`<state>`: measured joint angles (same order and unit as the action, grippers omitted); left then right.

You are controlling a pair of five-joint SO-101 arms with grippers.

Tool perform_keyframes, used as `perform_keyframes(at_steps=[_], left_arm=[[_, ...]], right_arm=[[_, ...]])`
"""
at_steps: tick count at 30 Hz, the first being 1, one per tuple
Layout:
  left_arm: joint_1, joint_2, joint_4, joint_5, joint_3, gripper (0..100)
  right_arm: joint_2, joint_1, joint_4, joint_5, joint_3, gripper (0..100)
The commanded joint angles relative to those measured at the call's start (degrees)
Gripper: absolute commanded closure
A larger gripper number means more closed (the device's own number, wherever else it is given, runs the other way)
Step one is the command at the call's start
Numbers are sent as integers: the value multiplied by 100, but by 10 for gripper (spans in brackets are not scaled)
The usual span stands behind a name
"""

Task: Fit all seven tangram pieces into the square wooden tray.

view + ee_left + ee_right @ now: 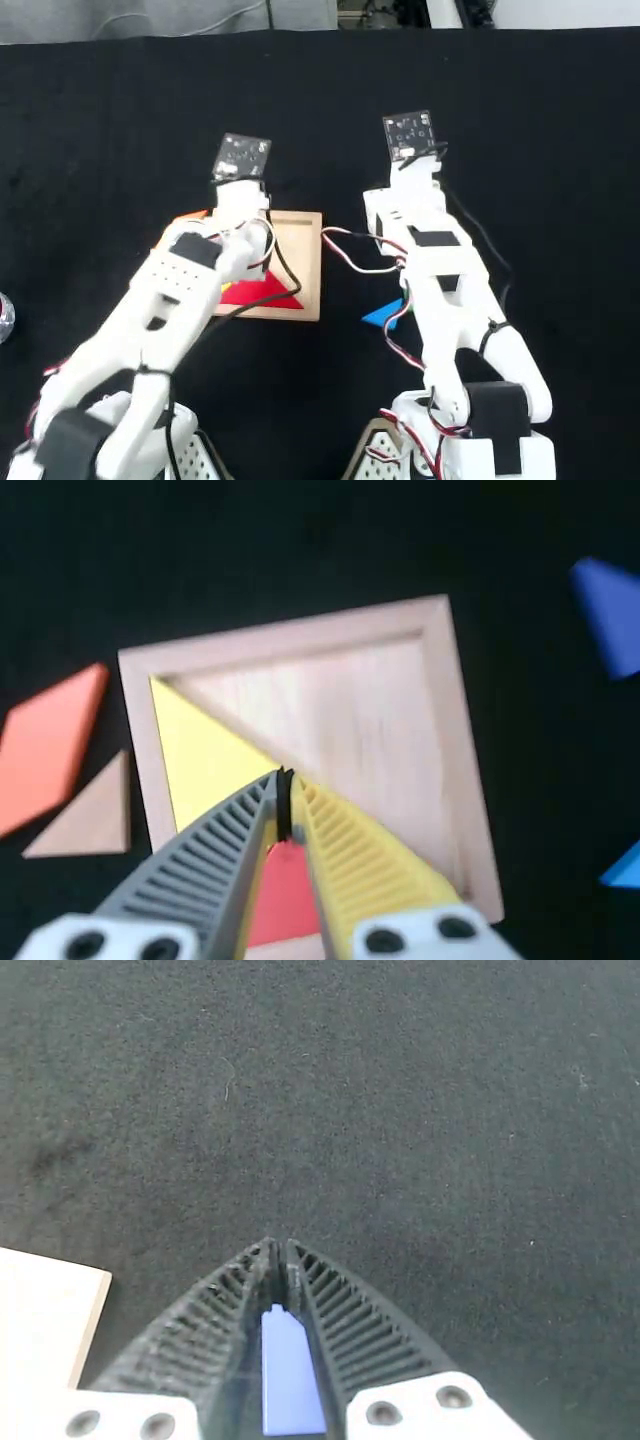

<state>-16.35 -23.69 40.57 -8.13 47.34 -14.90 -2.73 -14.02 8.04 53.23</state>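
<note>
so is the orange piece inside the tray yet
No, the orange piece lies on the black cloth outside the wooden tray, beside a tan triangle.

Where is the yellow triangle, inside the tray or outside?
Inside. The yellow triangle lies flat within the wooden tray's raised rim, beside the red piece.

Two white arms stand side by side and stretch forward over the desk [560, 150], the left arm [150, 330] angled inward toward the middle and the right arm [450, 300] reaching nearly straight ahead. The left gripper [283, 782] points downward, its grey and yellow fingers pressed together at the tips. The right gripper [277, 1252] also points downward, its dark fingers closed and empty.
</note>
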Motion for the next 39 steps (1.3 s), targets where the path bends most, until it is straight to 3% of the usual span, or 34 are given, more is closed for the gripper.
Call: perform_keyframes(at_steps=[1,11,20,26,39], left_arm=[[233,-273,-677,44,13,970],[75,1890,-2171,554,-145,960],[198,2356,-1143,615,-875,956],[224,2646,-299,1134,-1385,958],[505,2884,281,1116,-1631,972]], right_arm=[[-233,-88,132,-9,-22,987],[-224,-97,132,-9,13,987],[-224,-167,132,-9,31,987],[-224,-202,132,-9,40,987],[-224,-193,132,0,22,987]])
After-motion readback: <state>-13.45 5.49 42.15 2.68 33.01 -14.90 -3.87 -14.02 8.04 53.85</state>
